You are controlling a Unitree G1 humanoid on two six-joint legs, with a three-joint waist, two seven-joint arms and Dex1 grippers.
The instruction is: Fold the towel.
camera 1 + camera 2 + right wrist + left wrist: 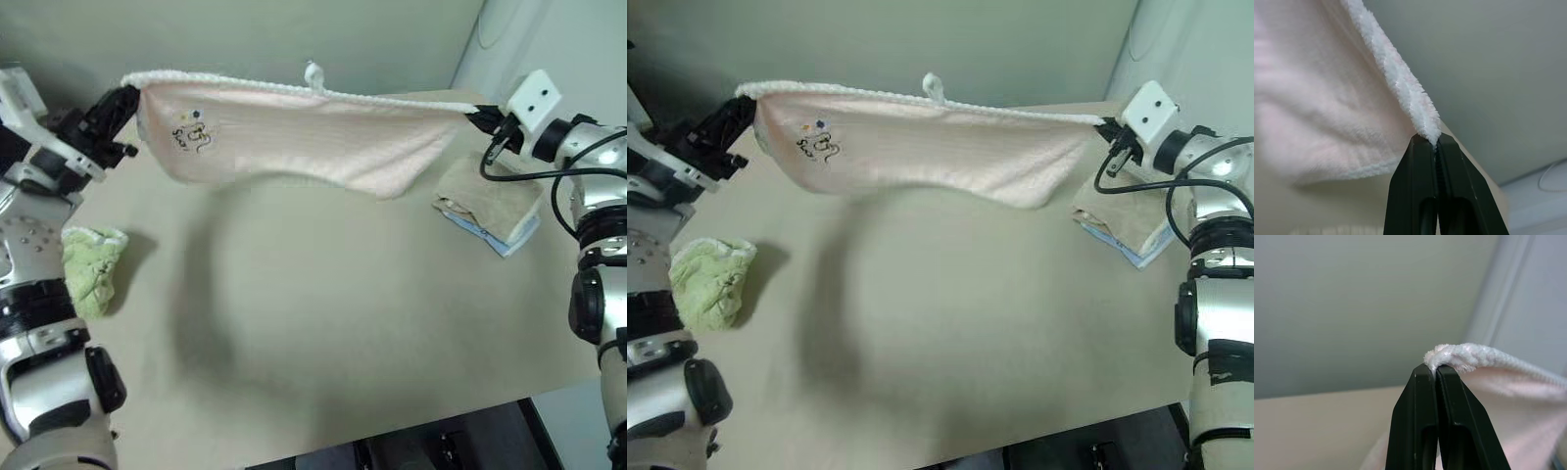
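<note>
Hanging: the towel [304, 137], pale pink with a white trimmed top edge, is stretched in the air above the table [323, 323], clear of its surface.
Towel details: a small white loop [313, 72] stands up near the middle of the top edge; a dark printed motif [193, 132] sits near the corner on the robot's left; the lower edge sags in a curve.
Left hand: the left hand [1435, 371] is pinched tight on the towel's left top corner, fingers [1415, 431] pressed together with the white trim bunched at their tips.
Right hand: the right hand [1437, 142] is clamped on the right top corner, the trim caught between its closed fingers [1410, 196].
Green towel: a light green towel [93, 266] lies crumpled on the table by the left arm, well apart from the pink one.
Stack: a tan towel [495, 196] rests folded on a light blue cloth [505, 240], on the table below the right hand.
</note>
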